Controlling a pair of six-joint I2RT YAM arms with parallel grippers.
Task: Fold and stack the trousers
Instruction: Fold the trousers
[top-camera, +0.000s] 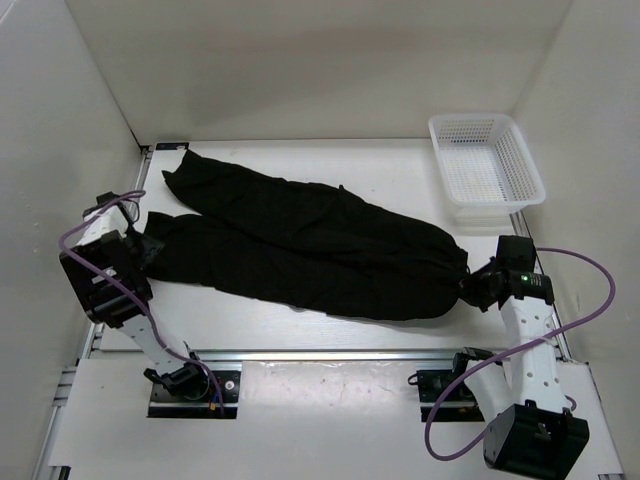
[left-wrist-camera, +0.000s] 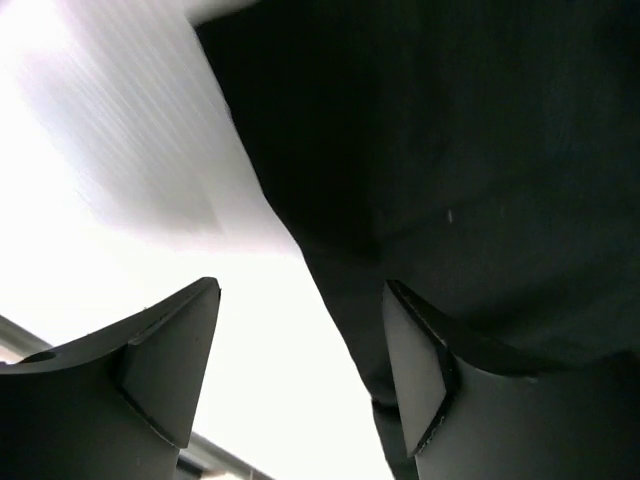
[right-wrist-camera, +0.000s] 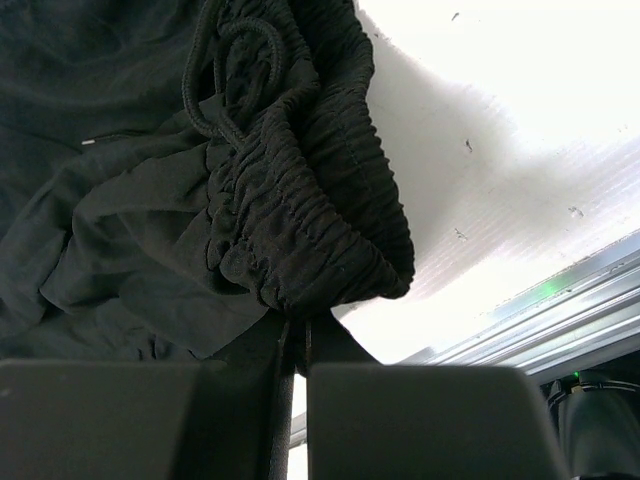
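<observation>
A pair of black trousers (top-camera: 310, 245) lies spread across a white worktop (top-camera: 380, 170). The two legs reach toward the left and the gathered waistband (right-wrist-camera: 320, 230) points right. A black drawstring (right-wrist-camera: 230, 60) loops over the waistband.

The right gripper (top-camera: 472, 285) sits at the waistband end. Its jaws are pressed together, pinching a fold of the elastic edge.

The left gripper (top-camera: 143, 250) is at the leg ends. Its jaws stand wide apart and hold nothing. In the left wrist view, bare worktop shows between its fingers (left-wrist-camera: 170, 370) and the cloth lies beside the right-hand one.

A white mesh basket (top-camera: 485, 165) stands at the far right corner, apart from the trousers.
</observation>
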